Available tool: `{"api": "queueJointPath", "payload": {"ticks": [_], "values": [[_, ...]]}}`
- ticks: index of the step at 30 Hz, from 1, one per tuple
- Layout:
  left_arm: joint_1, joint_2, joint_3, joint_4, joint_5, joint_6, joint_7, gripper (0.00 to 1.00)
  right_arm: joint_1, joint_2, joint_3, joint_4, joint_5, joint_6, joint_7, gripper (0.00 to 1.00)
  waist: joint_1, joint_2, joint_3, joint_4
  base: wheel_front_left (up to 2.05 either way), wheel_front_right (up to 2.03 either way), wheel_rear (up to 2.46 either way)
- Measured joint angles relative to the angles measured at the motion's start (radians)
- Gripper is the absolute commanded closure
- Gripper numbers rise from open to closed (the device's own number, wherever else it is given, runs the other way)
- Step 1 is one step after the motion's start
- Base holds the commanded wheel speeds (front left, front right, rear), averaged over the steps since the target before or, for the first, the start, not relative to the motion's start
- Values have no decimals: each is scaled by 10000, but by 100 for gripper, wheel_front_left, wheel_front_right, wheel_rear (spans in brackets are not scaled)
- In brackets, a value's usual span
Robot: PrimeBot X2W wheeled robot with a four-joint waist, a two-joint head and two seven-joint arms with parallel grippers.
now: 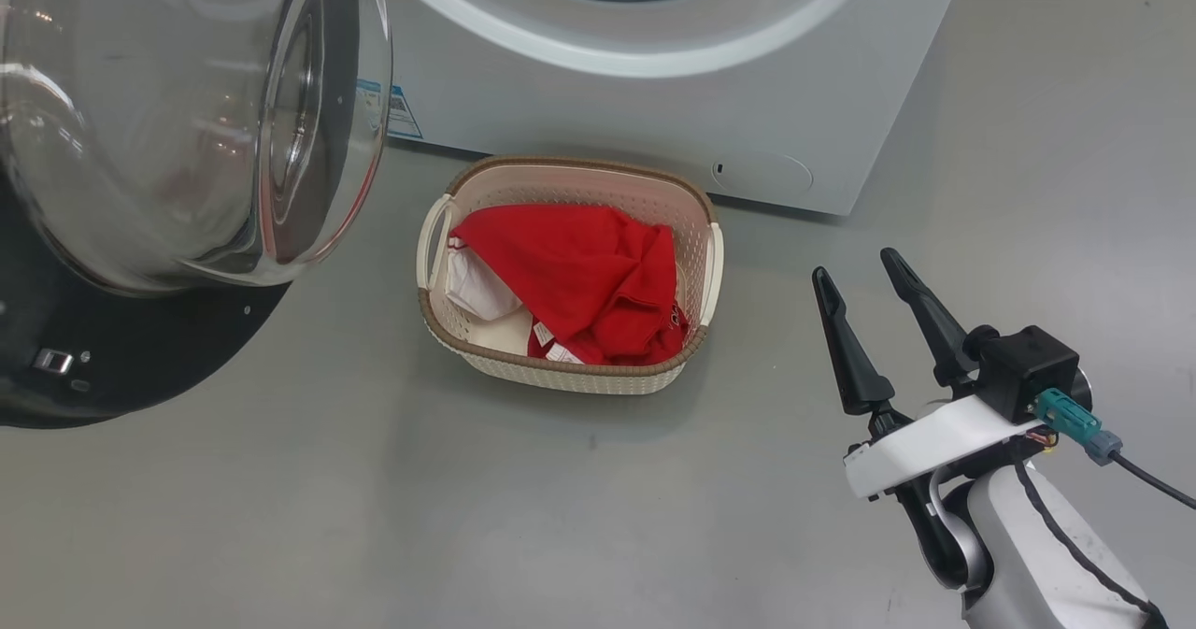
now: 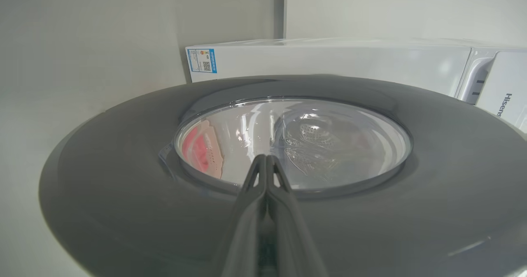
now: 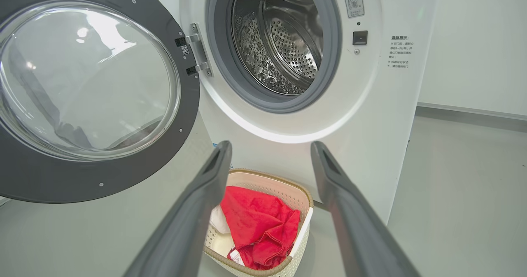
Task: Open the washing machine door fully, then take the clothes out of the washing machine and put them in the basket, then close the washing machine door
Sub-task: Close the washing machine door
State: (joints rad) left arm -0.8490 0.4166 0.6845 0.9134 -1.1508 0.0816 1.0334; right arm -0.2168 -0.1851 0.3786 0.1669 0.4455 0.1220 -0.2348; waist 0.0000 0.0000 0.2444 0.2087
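1. Red fabric makes up most of the clothes [image 1: 579, 274], which lie heaped inside the basket [image 1: 561, 372], with a white piece tucked at their 9 o'clock side.
2. The basket stands upright on the grey floor [image 1: 374, 517] at the middle of the head view. It is just in front of the washing machine [image 1: 654, 115], which sits at 12 o'clock from it.
3. The round service flap [image 1: 761, 173] on the machine's front lies at 1 o'clock from the basket, and a blue label [image 1: 402, 110] at 11 o'clock.
4. The washing machine door [image 1: 140, 367] is swung open on its hinge [image 3: 197, 50], at 10 o'clock from the basket in the head view. Its black rim faces away from the machine and its clear glass bowl bulges toward the basket's side.
5. In the right wrist view the drum [image 3: 284, 42] is at 12 o'clock, its perforated steel wall ringed by the grey seal [image 3: 329, 63].
6. The right gripper [image 1: 854, 264] hangs over the floor at 4 o'clock from the basket, well apart from it. Its two fingers are spread wide with nothing between them, pointing toward 11 o'clock.
7. The left gripper [image 2: 263, 158] has its fingers pressed together with nothing between them. They point at the door's outer face, with the tips over the 6 o'clock edge of the glass window. Whether they touch it cannot be told.
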Motion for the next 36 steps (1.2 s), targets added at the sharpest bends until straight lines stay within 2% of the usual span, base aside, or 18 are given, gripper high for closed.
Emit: {"api": "queueJointPath", "payload": {"ticks": [7,13,28,33,36], "values": [[201,-449,2,-401,-416,-282,888,100,65,46,38,23,31,0,-10,0,0,0,-255,-16,0,0,0],[274,-999,-372,-880,-591,-593,1638,100,217,50,46,50,31,0,-10,0,0,0,-324,-6,0,0,0],[1086,-1973,-525,-1962,-1189,-688,2986,100,282,182,128,125,31,0,-84,0,0,0,-524,-70,0,0,0],[1381,-2504,-568,-2502,-1271,-683,3219,100,393,224,167,153,31,0,-86,0,0,0,-571,-122,0,0,0],[1587,-3101,-512,-2857,-1551,-673,3298,100,399,272,173,161,31,0,-86,0,0,0,-606,-181,0,0,0]]}}
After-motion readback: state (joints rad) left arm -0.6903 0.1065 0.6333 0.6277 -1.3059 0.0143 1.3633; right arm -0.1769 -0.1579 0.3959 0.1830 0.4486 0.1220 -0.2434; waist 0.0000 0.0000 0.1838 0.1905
